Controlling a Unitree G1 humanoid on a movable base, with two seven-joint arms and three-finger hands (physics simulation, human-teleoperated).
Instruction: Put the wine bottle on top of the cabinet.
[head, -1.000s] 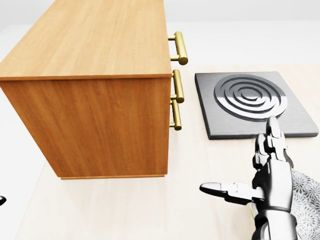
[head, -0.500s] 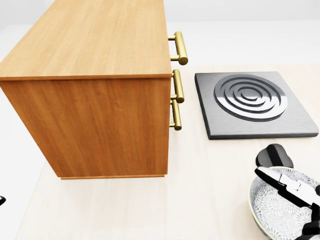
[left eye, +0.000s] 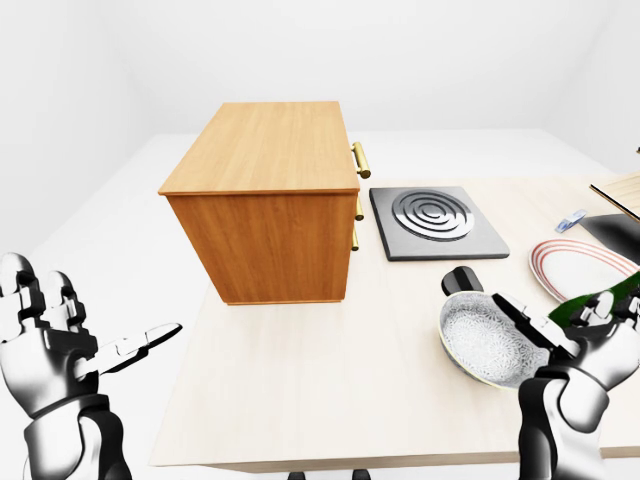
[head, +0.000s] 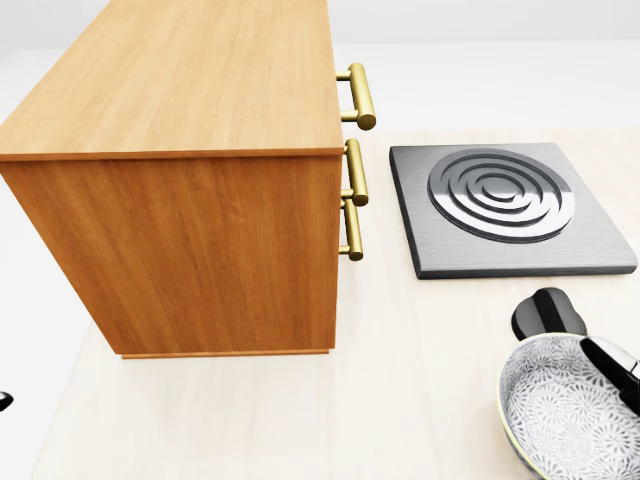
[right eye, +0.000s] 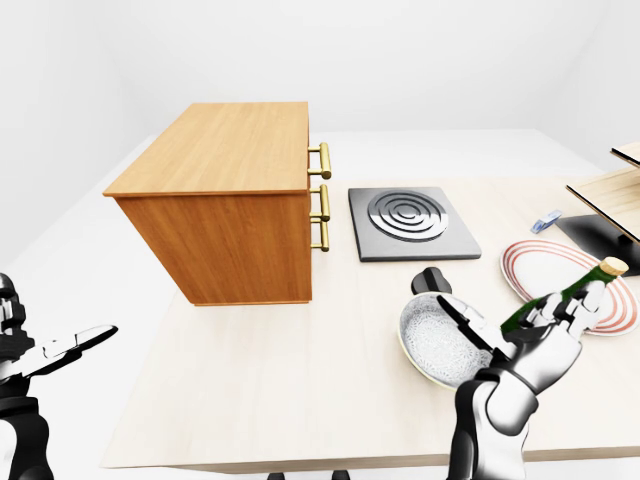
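The green wine bottle (right eye: 565, 297) with a gold cap leans tilted at the right, over the striped plate (right eye: 600, 265). My right hand (right eye: 528, 330) is at the bottle's lower body. Its fingers (right eye: 572, 312) stand about the glass, and its thumb is splayed out over the patterned bowl (right eye: 430, 345), so the hand is open. Whether the bottle rests on the table or against my fingers cannot be told. The wooden cabinet (left eye: 270, 200) stands at the table's left, its flat top (left eye: 265, 145) bare. My left hand (left eye: 95, 325) hovers open at the lower left, off the table.
A grey hotplate (left eye: 435, 220) lies right of the cabinet's brass handles (left eye: 361, 160). A black rounded thing (head: 548, 312) sits just above the bowl. A wooden shelf (right eye: 610, 195) and a small blue item (right eye: 547, 220) are at the far right.
In the head view my right hand has swept right and down, off the hotplate's edge and across the bowl. Only one finger now shows at the right edge.
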